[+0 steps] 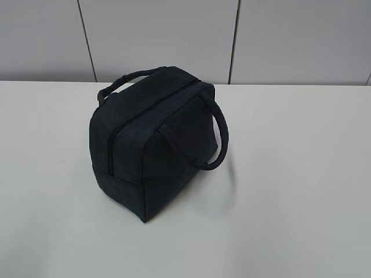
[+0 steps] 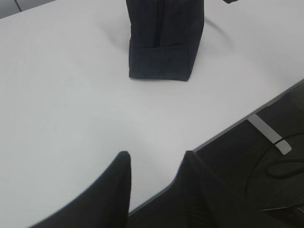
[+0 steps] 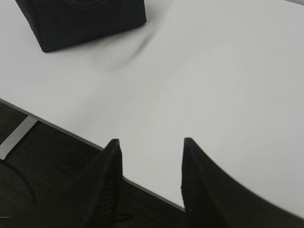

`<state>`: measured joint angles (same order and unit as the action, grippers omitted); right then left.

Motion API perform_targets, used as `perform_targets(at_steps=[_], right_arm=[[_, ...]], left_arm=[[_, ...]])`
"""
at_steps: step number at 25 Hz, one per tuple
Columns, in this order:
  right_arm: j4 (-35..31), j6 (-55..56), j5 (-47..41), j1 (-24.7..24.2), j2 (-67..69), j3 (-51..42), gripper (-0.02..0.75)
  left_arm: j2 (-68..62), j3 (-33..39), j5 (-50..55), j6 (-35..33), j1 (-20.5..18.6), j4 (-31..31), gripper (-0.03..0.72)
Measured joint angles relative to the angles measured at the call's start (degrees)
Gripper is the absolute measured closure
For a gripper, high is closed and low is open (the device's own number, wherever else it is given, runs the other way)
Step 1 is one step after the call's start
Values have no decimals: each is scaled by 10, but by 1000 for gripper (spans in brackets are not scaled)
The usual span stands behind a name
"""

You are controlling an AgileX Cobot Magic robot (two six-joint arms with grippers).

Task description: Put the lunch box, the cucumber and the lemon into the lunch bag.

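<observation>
A: From outside, where is everything sitting?
B: Only the lunch bag (image 1: pixel 153 139) is showing on the table (image 1: pixel 301 174), zipper closed; box, cucumber and lemon aren't visible, and its contents are hidden.
A: Left wrist?
B: My left gripper (image 2: pixel 154 164) is hanging part-open, empty, well short of the bag.
A: Right?
B: My right gripper (image 3: pixel 151 151) likewise. I'm judging nothing more comes next.
</observation>
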<state>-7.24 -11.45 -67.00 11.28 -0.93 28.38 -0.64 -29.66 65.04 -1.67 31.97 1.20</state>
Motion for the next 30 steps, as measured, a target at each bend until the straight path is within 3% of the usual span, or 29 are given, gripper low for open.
perform_targets(at_steps=[14,21,25,30], right_arm=[[5,-1,5,-10,0,0,422],[10,-1,5,-90,0,0,422],[10,-1,5,-99,0,0,422],[10,-1,5,-99,0,0,422]], left_arm=[[0,6,-12,0,-4,-3,449],[0,6,-12,0,-87,0,449],[0,6,-12,0,-135,0,449],[0,6,-12,0,-146,1,449]])
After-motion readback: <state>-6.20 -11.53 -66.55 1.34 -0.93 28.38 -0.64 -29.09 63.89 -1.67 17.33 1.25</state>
